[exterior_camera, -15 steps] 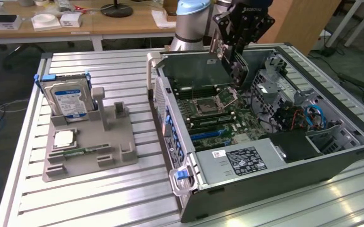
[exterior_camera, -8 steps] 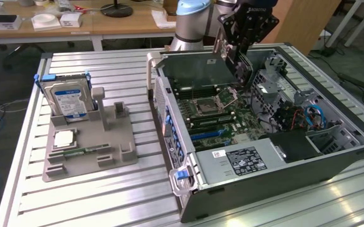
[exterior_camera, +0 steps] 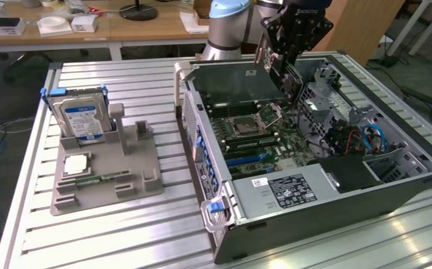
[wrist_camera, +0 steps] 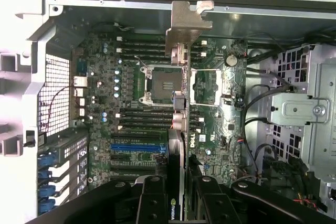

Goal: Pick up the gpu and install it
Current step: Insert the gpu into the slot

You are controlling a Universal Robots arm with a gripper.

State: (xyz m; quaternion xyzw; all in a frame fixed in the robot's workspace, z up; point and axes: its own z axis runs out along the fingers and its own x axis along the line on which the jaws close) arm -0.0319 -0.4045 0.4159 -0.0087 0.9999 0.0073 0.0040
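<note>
Below the hand [exterior_camera: 283, 55], in the exterior view, the gpu [exterior_camera: 274, 73] is hung lengthwise over the open computer case [exterior_camera: 336, 218], apparently so that it can be brought down to the motherboard [exterior_camera: 253, 131] clear of the walls. By the wrist view the gpu is shown edge-on, pinched between narrowly set fingers [wrist_camera: 152, 200], its silvery bracket [wrist_camera: 186, 22] set at the end farthest from the hand.

Open computer case [exterior_camera: 313, 207] lying on a slatted metal table [exterior_camera: 126, 84], motherboard [exterior_camera: 265, 131] exposed; to the exterior view's left, a grey holder [exterior_camera: 119, 165] carries an upright hard drive [exterior_camera: 81, 117], a processor chip [exterior_camera: 76, 164] and a memory stick [exterior_camera: 100, 180].
</note>
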